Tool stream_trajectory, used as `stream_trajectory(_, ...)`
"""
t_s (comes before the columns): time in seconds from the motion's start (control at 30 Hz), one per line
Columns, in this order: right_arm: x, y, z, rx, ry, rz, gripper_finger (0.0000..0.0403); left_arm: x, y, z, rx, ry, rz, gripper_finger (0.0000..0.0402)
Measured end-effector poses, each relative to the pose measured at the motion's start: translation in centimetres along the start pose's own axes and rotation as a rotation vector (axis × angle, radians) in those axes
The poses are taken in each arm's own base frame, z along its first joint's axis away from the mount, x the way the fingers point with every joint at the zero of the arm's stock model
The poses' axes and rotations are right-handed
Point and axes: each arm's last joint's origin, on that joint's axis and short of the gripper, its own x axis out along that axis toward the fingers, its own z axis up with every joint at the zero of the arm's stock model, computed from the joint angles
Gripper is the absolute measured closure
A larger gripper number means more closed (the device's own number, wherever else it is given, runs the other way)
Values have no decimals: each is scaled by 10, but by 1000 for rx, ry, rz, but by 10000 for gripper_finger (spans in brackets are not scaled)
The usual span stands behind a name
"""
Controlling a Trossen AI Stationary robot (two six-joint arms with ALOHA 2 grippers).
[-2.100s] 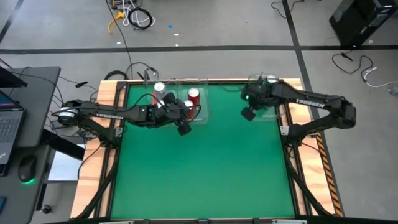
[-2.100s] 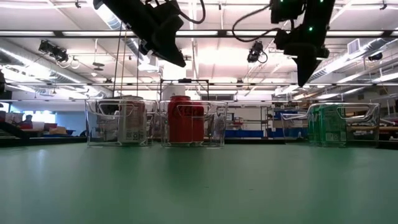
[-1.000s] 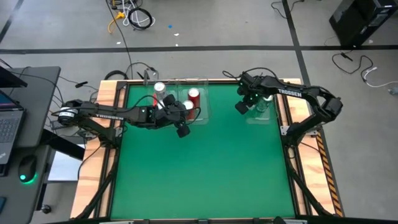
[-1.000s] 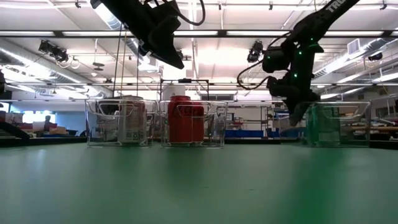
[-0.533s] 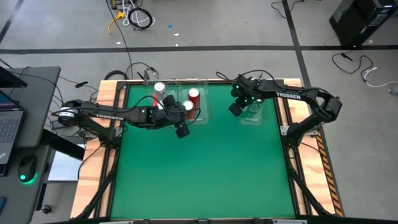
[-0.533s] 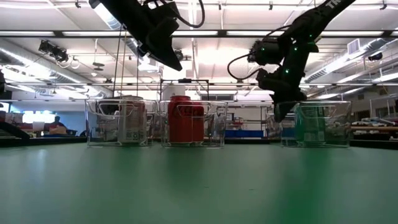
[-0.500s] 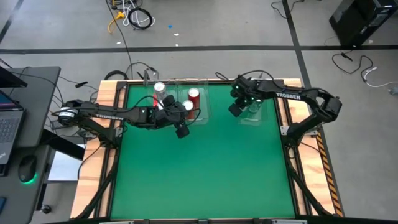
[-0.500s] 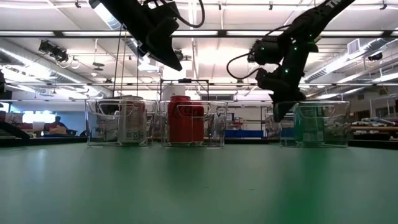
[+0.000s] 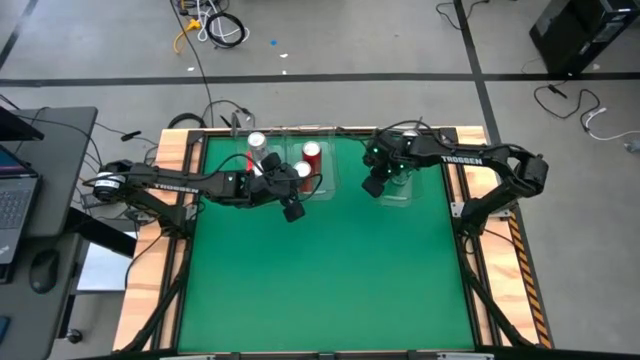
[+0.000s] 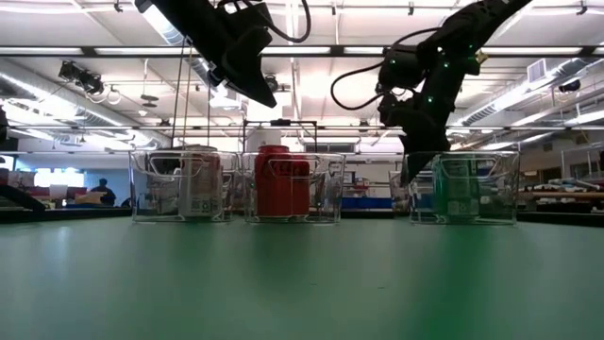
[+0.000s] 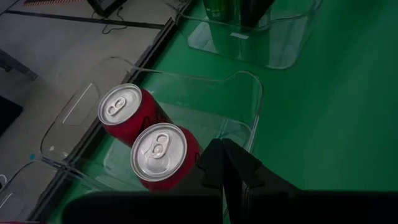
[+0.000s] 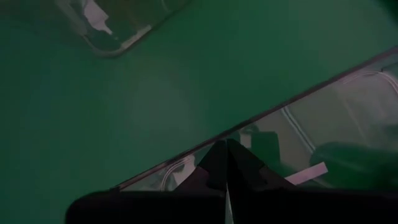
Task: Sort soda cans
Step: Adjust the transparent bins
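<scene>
Three clear bins stand along the table's far edge. The left bin [image 10: 142,189] holds silver cans [image 9: 256,142]. The middle bin [image 11: 258,93] holds two upright red cans [image 11: 121,112], [image 11: 161,152]. The right bin [image 10: 510,189] holds green cans [image 10: 462,189]. My left gripper [image 9: 291,210] hangs shut in the air over the near side of the middle bin, touching nothing. My right gripper [image 10: 408,175] is low at the left wall of the right bin, with its fingers together on it. My right gripper meets the right bin at the rim of its left wall [image 12: 255,121], coming down from above on a slant. The fingers are closed there; I cannot tell whether the thin wall lies between them. The bin rests flat on the table with the green cans upright inside.
The green table top [image 9: 330,280] lies open on the near side of the bins. Wooden rails [image 9: 190,150] frame the table. Cables lie on the floor beyond the far edge, and a laptop desk [image 9: 30,180] stands left of the table.
My right gripper has moved toward the table's left, coming down. The bin with the green cans has slid left along the table with it, closing the gap to the middle bin. The cans inside stayed upright.
</scene>
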Motion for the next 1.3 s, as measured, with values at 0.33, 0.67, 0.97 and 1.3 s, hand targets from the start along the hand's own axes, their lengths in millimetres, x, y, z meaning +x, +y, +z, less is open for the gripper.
stream_trajectory(0.33, -23, 2, 19, -39, -13, -1, 403, 0, 0, 0, 0, 3, 0, 401)
stream_trajectory(0.67, -99, -3, 37, -39, 105, -212, 403, 0, -1, -3, 11, 33, -48, 401)
stream_trajectory(0.97, -134, -52, -4, 287, 96, -370, 403, 0, -1, -5, 42, 56, -66, 401)
stream_trajectory(1.3, -81, -82, -59, 584, 42, -423, 403, -7, 2, -2, 29, 31, -68, 401)
